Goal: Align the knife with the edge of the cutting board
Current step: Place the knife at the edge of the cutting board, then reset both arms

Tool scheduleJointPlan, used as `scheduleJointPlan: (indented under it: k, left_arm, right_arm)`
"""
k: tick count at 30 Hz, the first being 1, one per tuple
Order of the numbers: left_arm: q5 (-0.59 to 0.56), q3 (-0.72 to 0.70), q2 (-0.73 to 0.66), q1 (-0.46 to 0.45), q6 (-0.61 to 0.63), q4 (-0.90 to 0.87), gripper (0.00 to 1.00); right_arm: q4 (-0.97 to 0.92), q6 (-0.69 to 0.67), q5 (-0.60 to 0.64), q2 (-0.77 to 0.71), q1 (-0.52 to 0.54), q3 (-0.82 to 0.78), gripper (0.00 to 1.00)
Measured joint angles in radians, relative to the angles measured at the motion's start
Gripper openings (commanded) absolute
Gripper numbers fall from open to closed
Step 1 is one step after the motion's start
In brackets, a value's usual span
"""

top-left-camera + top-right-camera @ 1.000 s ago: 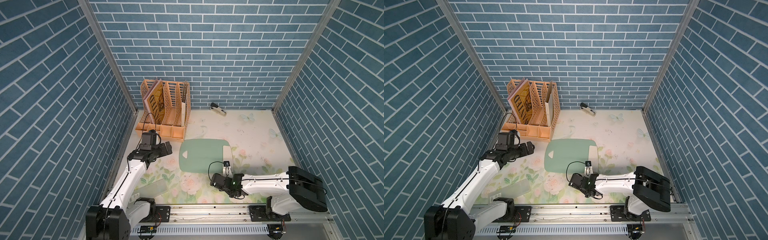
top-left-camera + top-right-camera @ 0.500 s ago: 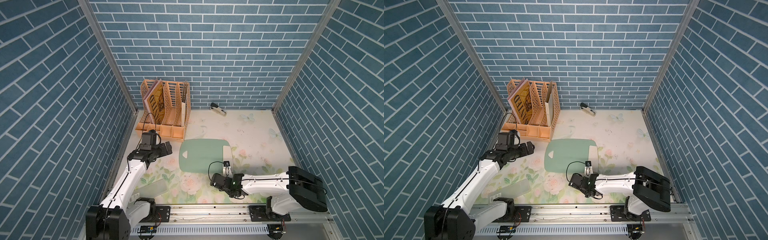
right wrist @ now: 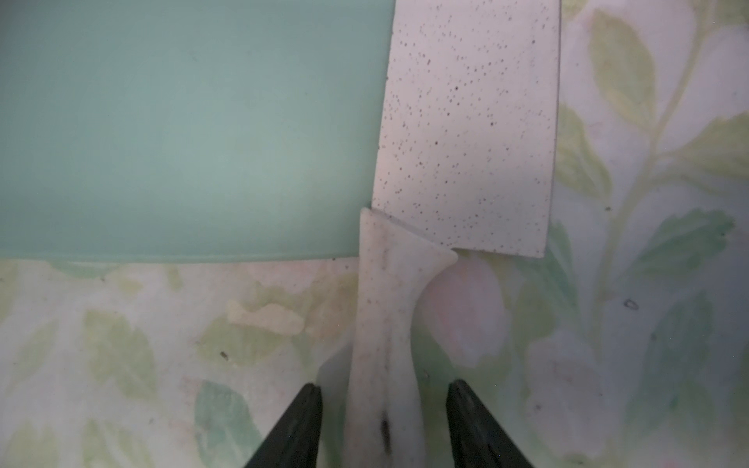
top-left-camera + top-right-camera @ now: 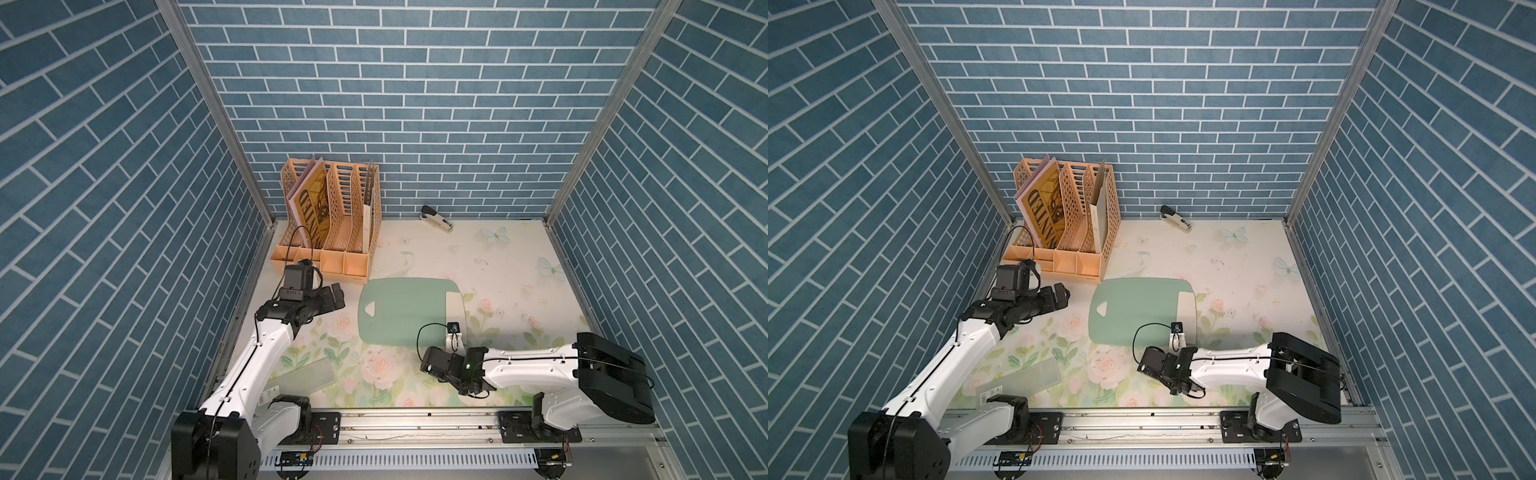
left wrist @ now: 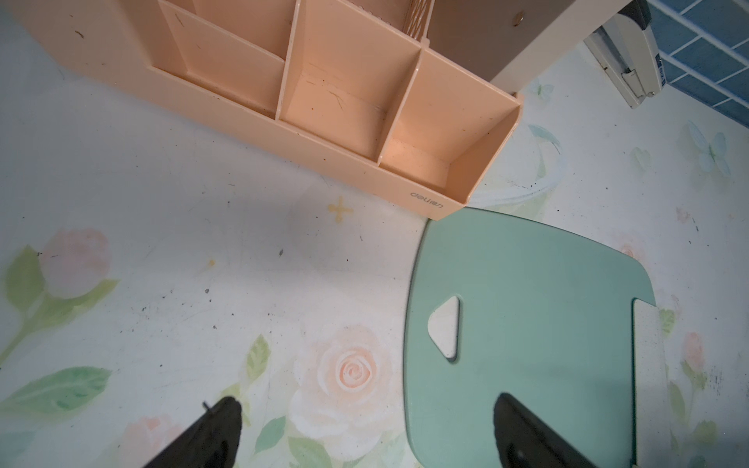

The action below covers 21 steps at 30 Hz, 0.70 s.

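Right claw (image 3: 384,387) newly parted around knife (image 3: 462,142) handle, end off-frame; left claw (image 5: 367,401) spread

knife (image 3: 466,121) white, dark-speckled | cutting board (image 3: 182,121) sage green | table (image 4: 498,257) pastel floral

The left arm (image 4: 266,361) reaches up and away from its base, bent at the elbow, with its wrist tipped down. The left gripper (image 4: 336,296) hangs in the air, its fingers spread wide. The right arm (image 4: 528,370) lies low and stretches sideways toward the middle. The right gripper (image 3: 384,395) sits down low, its fingers (image 3: 302,425) a little way apart.
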Motion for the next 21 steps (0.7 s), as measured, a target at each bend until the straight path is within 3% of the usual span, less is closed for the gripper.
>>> scheduleJointPlan:
  k: [12, 21]
  left_arm:
    - [0.0, 0.0, 0.0, -0.004, 0.0, 0.0, 1.0]
    - [0.0, 0.0, 0.0, -0.005, 0.0, 0.0, 1.0]
  right_arm:
    - [0.002, 0.0, 0.002, 0.0, 0.0, 0.0, 0.96]
    - [-0.005, 0.0, 0.006, -0.03, 0.0, -0.013, 1.0]
